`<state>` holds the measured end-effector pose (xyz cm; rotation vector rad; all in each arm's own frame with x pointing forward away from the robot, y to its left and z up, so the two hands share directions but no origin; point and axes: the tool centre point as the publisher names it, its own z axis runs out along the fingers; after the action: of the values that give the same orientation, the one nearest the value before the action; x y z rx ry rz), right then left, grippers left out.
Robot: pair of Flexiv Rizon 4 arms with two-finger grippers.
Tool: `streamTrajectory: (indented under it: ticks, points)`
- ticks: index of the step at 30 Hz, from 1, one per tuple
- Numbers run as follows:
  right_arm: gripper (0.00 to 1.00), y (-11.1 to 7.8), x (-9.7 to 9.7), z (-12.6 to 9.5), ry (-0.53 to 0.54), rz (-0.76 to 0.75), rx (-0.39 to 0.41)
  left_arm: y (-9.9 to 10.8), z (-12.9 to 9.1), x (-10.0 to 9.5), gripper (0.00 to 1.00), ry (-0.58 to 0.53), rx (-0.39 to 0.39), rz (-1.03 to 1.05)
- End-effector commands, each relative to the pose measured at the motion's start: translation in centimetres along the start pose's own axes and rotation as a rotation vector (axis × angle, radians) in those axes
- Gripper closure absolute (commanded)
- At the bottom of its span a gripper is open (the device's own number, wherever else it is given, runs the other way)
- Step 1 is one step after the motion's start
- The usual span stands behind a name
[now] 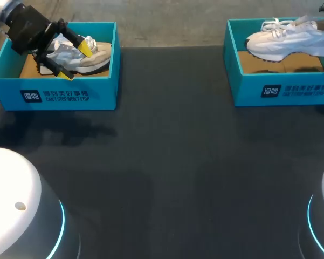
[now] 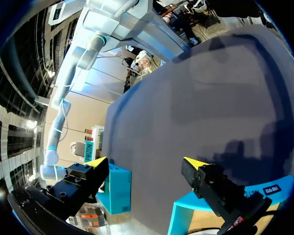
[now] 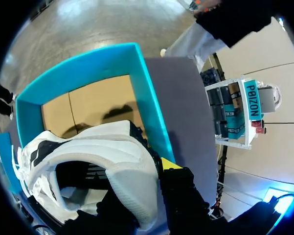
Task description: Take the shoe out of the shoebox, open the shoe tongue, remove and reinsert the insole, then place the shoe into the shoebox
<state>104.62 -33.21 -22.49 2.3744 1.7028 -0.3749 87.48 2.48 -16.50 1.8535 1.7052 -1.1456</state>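
Since the white shoe but not the grey shoe is clear of its shoebox, I judge step one finished only for the white one: my left fingers hang wide above the grey one; my right fingers pinch the white one's heel.

- A dark grey, matte table spanned the scene from the near side to a far edge that met a pale floor. Soft shadows lay on its left half, just in front of the box there.
- An open teal cardboard box with dark print on its near wall stood at the table's far left, close to the far edge. Its brown cardboard floor showed in the near left corner.
- A grey, beige and white trainer sat inside that box on the brown floor, sole down. One rounded end was close to the right wall and the other end was partly hidden.
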Motion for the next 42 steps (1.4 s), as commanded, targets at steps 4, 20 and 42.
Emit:
streamTrajectory:
  ticks: [4,20,42]
  points:
    - [1.00,0.7,0.5,1.9,0.004,0.073,0.021,0.0,0.0,0.0,0.00,0.002,0.000,0.001]
    - [1.00,2.1,1.5,5.0,-0.044,0.163,0.016,0.0,0.0,0.0,0.00,0.002,0.000,0.001]
    - [1.00,2.3,2.9,9.4,-0.060,0.172,0.064,0.0,0.0,0.0,0.00,0.002,0.000,0.001]
